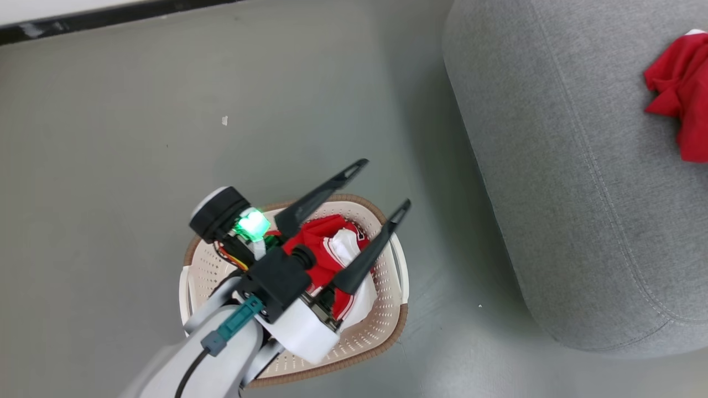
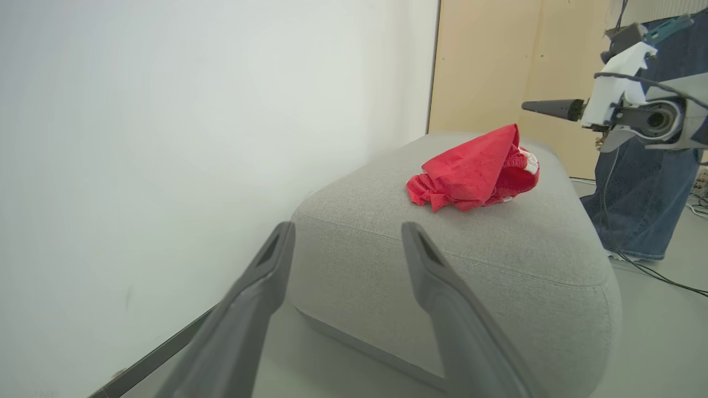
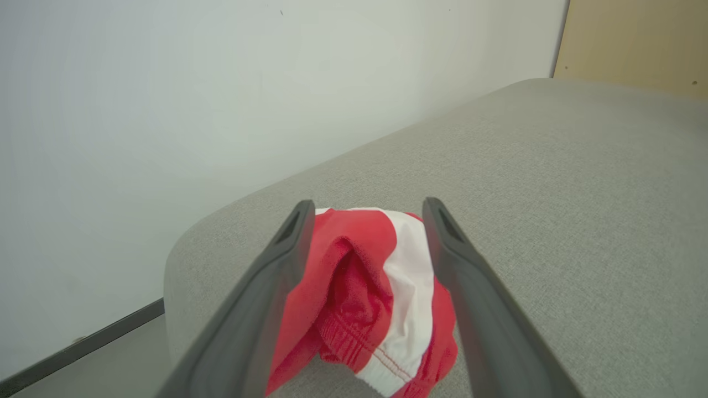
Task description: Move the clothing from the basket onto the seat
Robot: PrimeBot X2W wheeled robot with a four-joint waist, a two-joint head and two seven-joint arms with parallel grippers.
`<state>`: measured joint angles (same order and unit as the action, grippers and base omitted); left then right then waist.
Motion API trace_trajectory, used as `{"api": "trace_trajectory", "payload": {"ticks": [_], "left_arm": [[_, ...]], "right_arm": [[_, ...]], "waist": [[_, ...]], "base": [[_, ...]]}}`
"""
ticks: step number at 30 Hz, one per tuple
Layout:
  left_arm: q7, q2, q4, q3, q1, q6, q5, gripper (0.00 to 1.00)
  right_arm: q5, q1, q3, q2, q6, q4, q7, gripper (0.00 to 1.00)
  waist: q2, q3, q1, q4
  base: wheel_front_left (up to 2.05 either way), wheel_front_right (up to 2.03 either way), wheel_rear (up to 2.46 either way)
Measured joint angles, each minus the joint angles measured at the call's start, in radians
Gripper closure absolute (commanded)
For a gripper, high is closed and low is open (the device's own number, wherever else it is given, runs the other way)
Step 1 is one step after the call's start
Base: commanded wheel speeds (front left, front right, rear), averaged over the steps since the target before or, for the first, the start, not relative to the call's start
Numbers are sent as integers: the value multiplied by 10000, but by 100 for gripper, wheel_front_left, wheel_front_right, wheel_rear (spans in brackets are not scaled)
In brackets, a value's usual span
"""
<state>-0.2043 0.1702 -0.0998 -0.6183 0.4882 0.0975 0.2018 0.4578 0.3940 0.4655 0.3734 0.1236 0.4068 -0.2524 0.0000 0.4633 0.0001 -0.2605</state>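
Right end effector gapes clear of the clothing on the seat.

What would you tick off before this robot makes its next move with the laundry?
1. Right gripper open: ok, its fingers stand apart, clear of the red-and-white garment.
2. That garment resting on the seat: ok.
3. Left gripper open and ready: ok, it hangs above the basket.
4. Basket emptied: not ok, red clothing lies inside.
5. Person's leg beside the seat clear of the right arm: cannot tell.
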Motion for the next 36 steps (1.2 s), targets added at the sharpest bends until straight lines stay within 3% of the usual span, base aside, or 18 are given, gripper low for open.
{"api": "trace_trajectory", "payload": {"ticks": [12,24,36], "left_arm": [[-270,130,500,1076,-314,-713,199,0],[-430,180,997,2232,-1313,-1519,711,0],[-439,81,1601,3216,-2337,-2286,1168,0]], "right_arm": [[-176,330,-1956,-21,0,-1131,0,0],[-719,927,-4521,-744,0,-1839,0,0],[-828,636,-5444,-1476,0,-1910,2,0]], "waist": [[0,-644,0,243],[0,-1412,0,945],[0,-2280,0,1674]], "base": [[0,0,0],[0,0,0],[0,0,0]]}}
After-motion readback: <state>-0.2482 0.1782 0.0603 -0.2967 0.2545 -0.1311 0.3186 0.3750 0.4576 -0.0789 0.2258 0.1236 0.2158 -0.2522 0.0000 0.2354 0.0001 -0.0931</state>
